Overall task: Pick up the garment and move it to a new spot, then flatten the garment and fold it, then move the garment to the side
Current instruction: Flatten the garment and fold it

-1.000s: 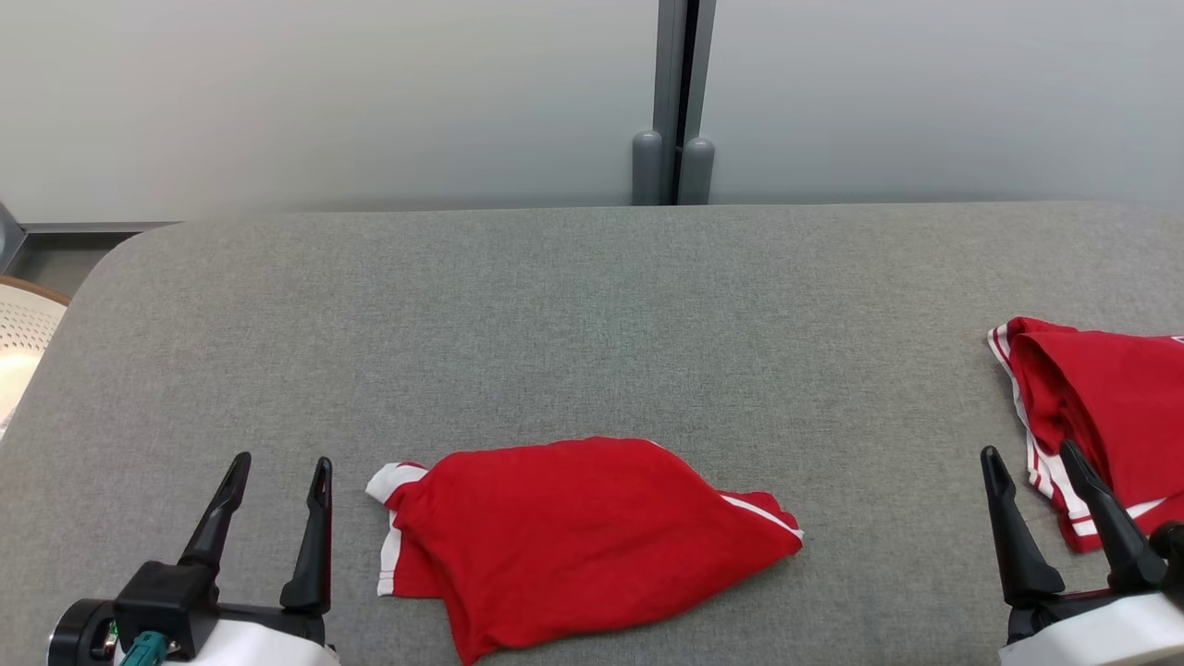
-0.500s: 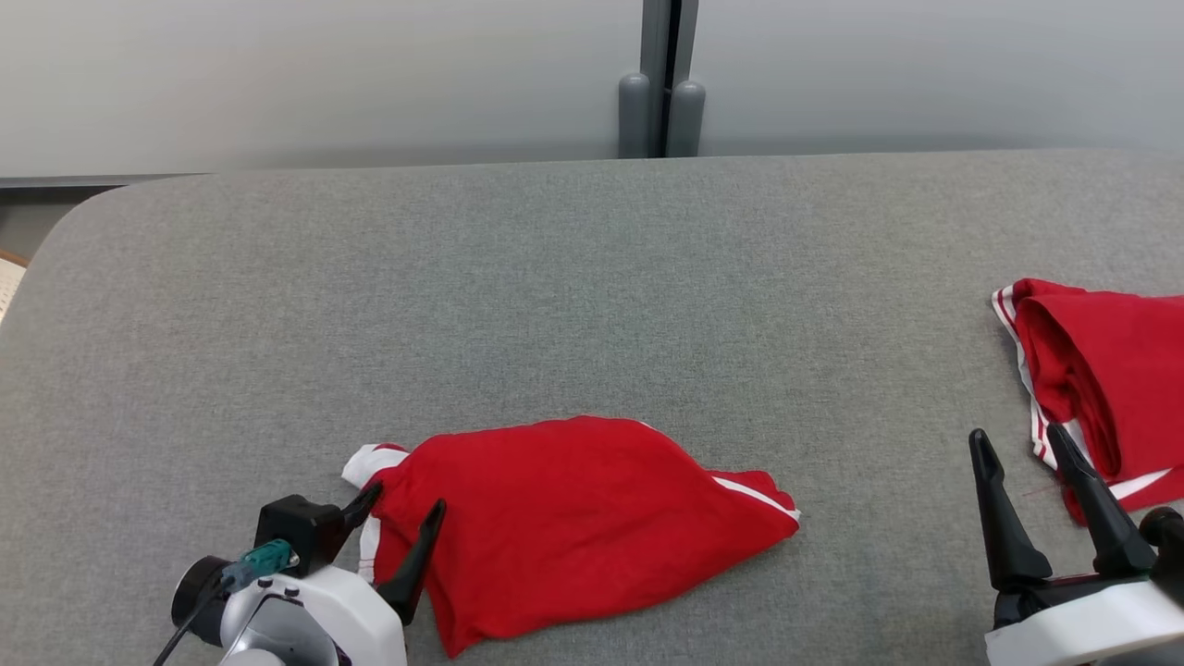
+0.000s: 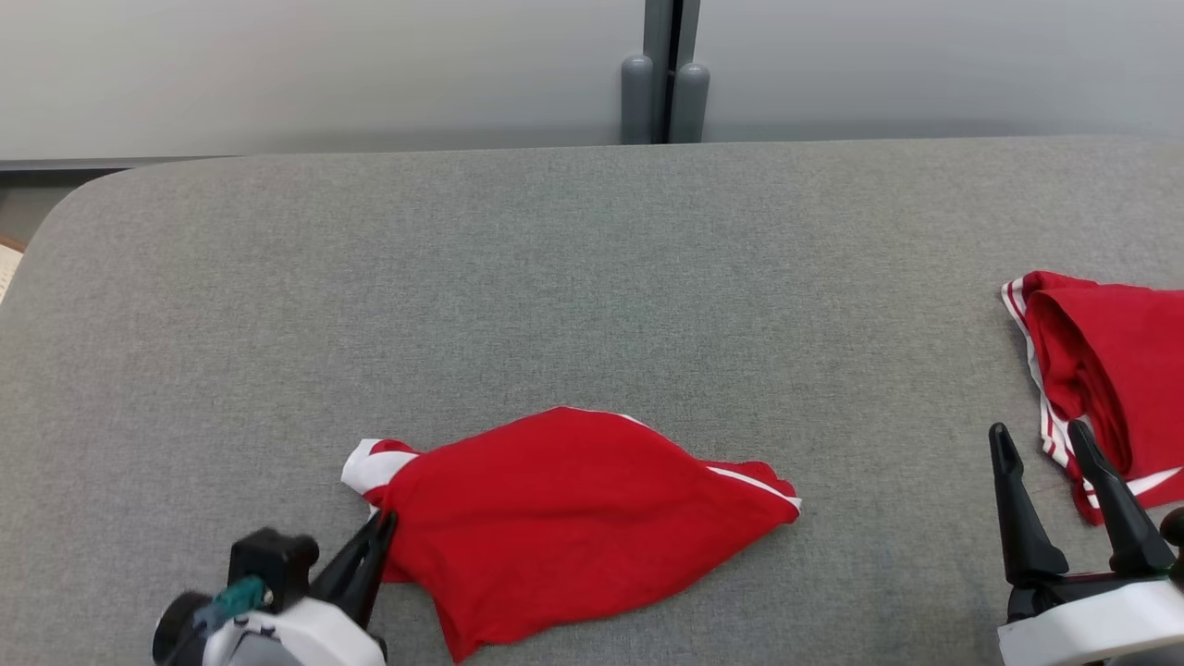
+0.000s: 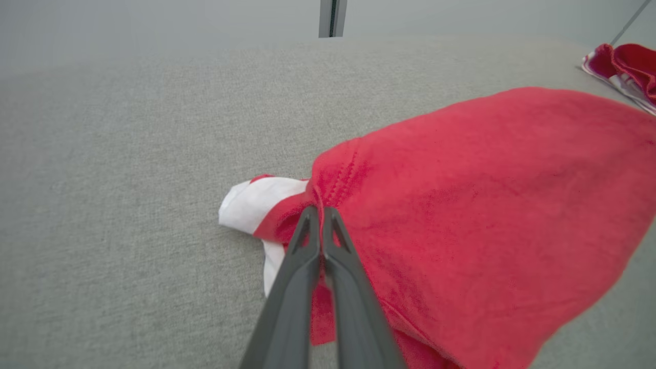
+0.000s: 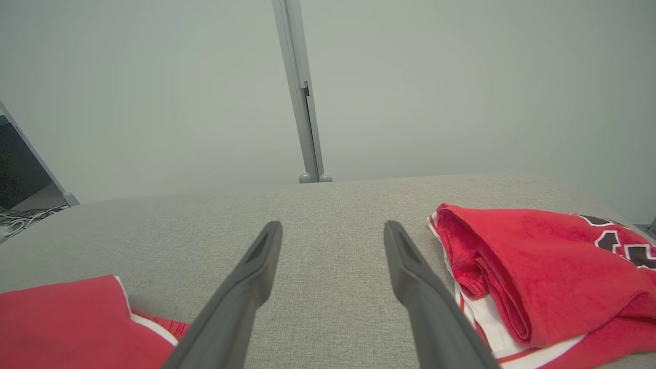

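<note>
A crumpled red garment (image 3: 564, 518) with white trim lies near the front middle of the grey table (image 3: 555, 277). My left gripper (image 3: 381, 525) is at its left edge, fingers pressed together on a fold of the red cloth beside the white cuff (image 3: 368, 465). The left wrist view shows the same pinch: both fingers of the left gripper (image 4: 318, 211) meet on the garment (image 4: 487, 215) at its seam. My right gripper (image 3: 1041, 439) stands open at the lower right with nothing between its fingers, and the right gripper (image 5: 332, 228) shows bare grey table between its tips.
A second red garment (image 3: 1110, 379) with white stripes lies folded at the table's right edge, close to the right gripper; it appears as the second garment (image 5: 538, 266) with dark lettering. A grey post (image 3: 666, 69) and pale wall stand behind the table.
The left gripper swung in from the lower left to the garment's left edge and shut on the cloth. The head camera tilted down and shifted. The right gripper stayed open.
</note>
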